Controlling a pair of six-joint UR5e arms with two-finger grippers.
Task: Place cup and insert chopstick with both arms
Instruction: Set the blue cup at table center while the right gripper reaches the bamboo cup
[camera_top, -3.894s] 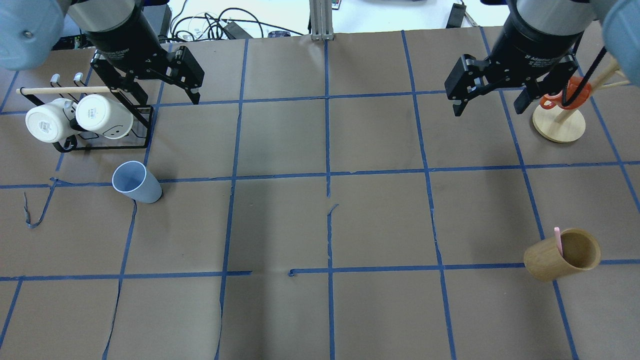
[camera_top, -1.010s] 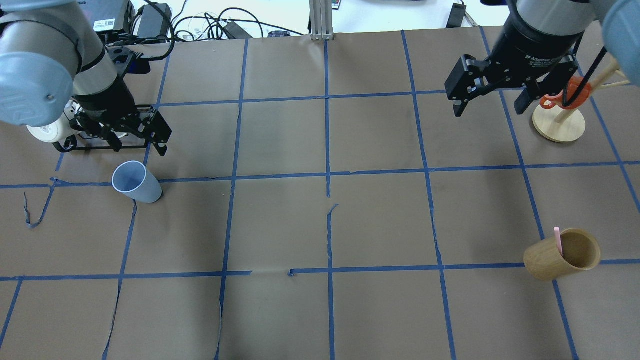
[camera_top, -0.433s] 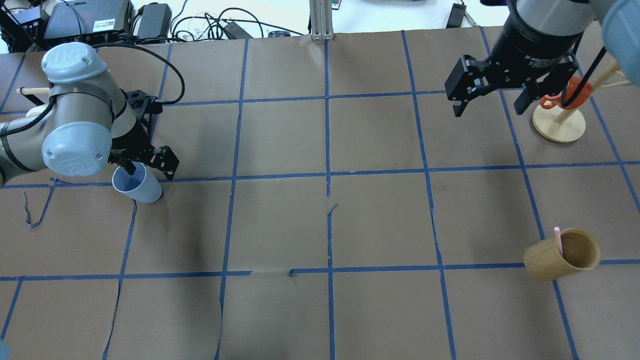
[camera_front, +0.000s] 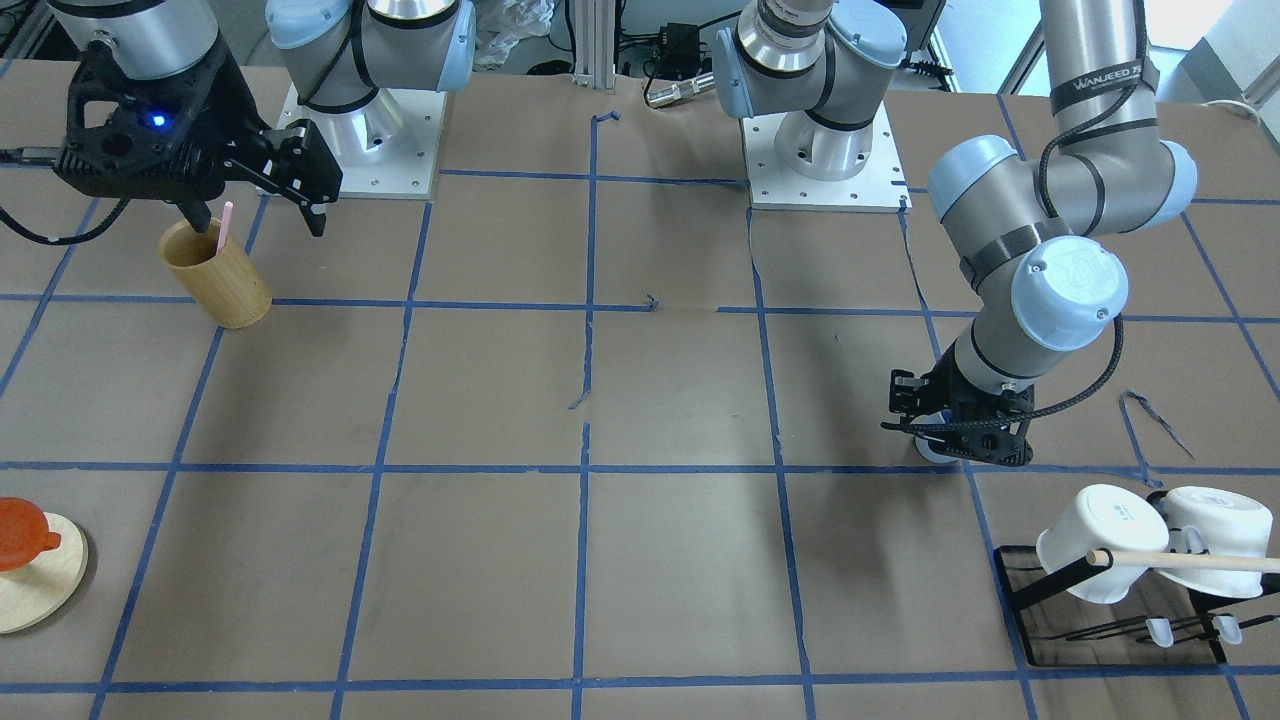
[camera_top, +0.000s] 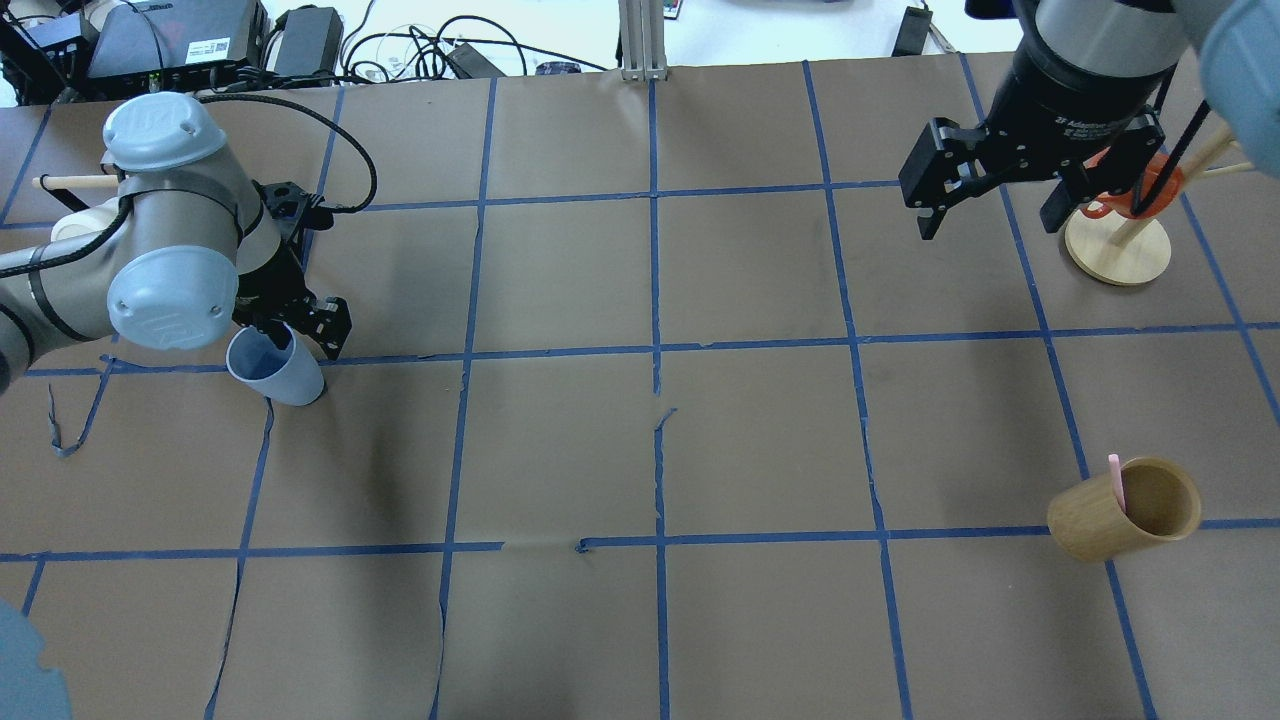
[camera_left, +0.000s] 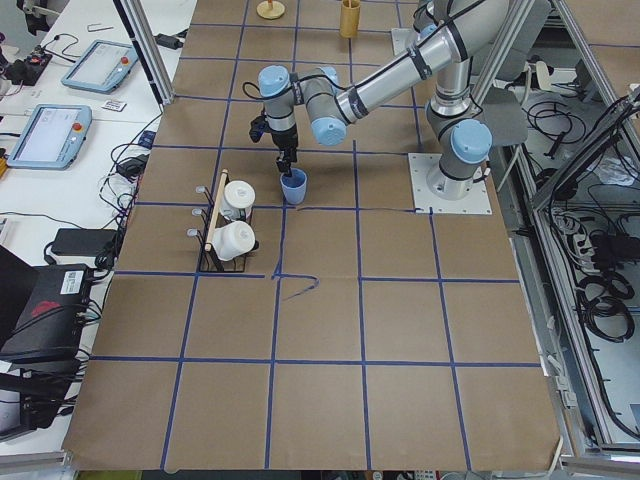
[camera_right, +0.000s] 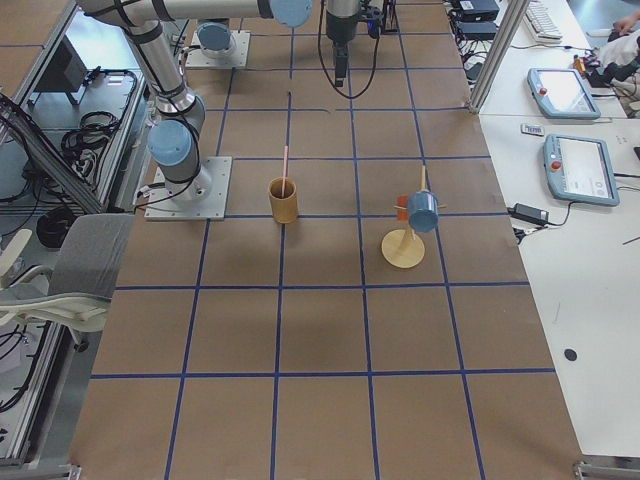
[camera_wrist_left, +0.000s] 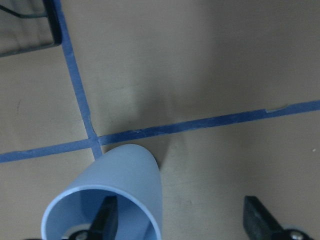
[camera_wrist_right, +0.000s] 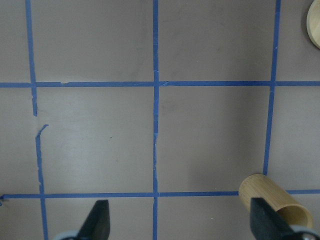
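The cup stands upright on the left side of the counter, mouth up, its base just beside a crossing of blue tape lines. The left arm's fingers are open and straddle the cup's wall. The wrist view shows one finger down inside the cup's darker blue interior. The other hangs outside, clear of the wall, with bare counter between them. Nothing is gripped yet.

The coming move turns on this relation. The wall lies between the two fingers but not midway, since the inner finger is much closer to it than the outer one. As the fingers close, the outer one will probably have to travel most of the way. The light cup may slide or tip toward it before the pinch sets. Since the cup's long axis is vertical, the lift would likely go straight up.

The chopstick leans in a tan bamboo holder on the right side of the counter, toward the robot, with its pink tip above the rim. The right arm's fingers are wide open and empty. They hover high over the far right part of the counter, well apart from the holder. In the right wrist view the holder sits at the lower right, just by one finger. The right arm is plainly the nearer one to the chopstick.
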